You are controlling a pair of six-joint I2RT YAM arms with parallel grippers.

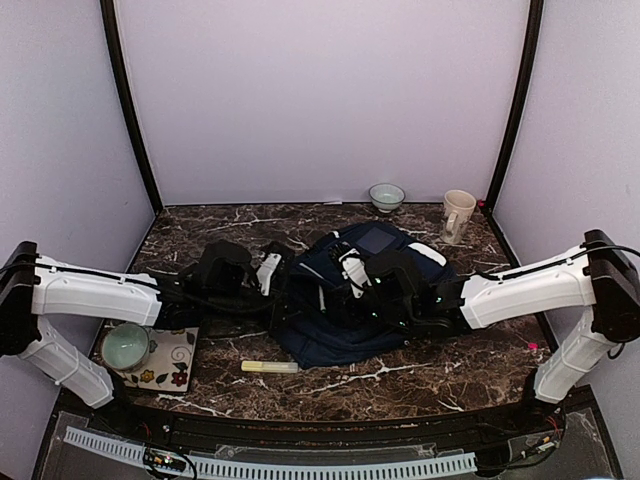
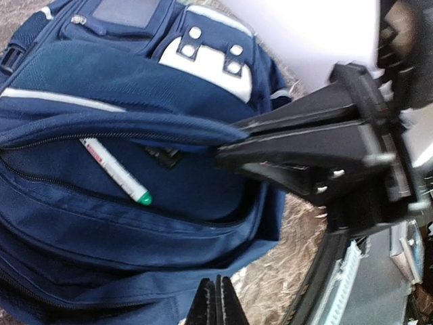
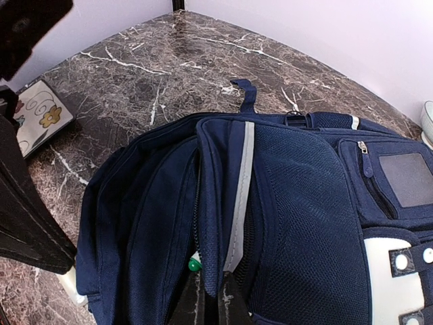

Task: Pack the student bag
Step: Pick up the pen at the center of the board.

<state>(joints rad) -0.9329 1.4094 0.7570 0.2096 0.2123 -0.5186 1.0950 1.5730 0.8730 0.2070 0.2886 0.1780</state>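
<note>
Navy student bag [image 1: 340, 300] flat mid-table, compartment open, pen inside.

There are one student bag [image 1: 340, 300], two bowls, one white [image 1: 386, 196] and one pale green [image 1: 125, 346], one mug [image 1: 458, 214], one flowered mat [image 1: 175, 362], one yellow highlighter [image 1: 269, 367], and one green-capped marker [image 2: 115, 172] just ahead of the right gripper [image 3: 206, 301].

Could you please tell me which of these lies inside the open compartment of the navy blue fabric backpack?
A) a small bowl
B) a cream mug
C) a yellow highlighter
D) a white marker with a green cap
D: the left wrist view shows the white marker with a green cap lying in the open compartment of the navy blue fabric backpack.
</note>
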